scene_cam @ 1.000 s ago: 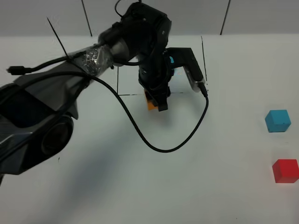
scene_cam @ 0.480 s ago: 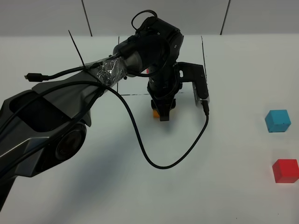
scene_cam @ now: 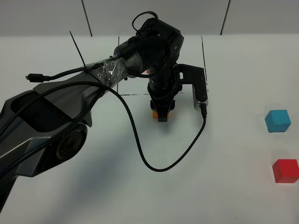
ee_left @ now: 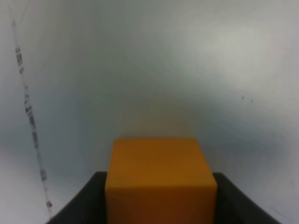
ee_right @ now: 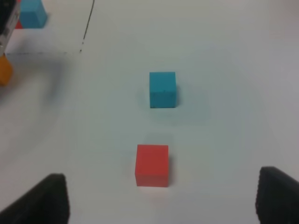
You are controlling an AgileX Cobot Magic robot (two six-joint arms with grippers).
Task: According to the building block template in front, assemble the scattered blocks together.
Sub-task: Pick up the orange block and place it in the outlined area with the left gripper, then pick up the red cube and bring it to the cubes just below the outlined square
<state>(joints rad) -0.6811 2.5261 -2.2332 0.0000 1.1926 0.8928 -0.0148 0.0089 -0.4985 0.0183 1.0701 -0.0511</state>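
Your left jaws pinch 1 matte orange cube [ee_left: 160, 179], equal-sided, faces square to them; your right jaws stand spread, red cube [ee_right: 152, 164] and teal cube [ee_right: 162, 88] ahead.

No legible text, brand, number or sign; tiny marks along black line [ee_left: 29, 112] unreadable.

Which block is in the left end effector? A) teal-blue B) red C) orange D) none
C: the left wrist view shows the orange block clamped in the left end effector; the red block and teal-blue block lie free on the table.
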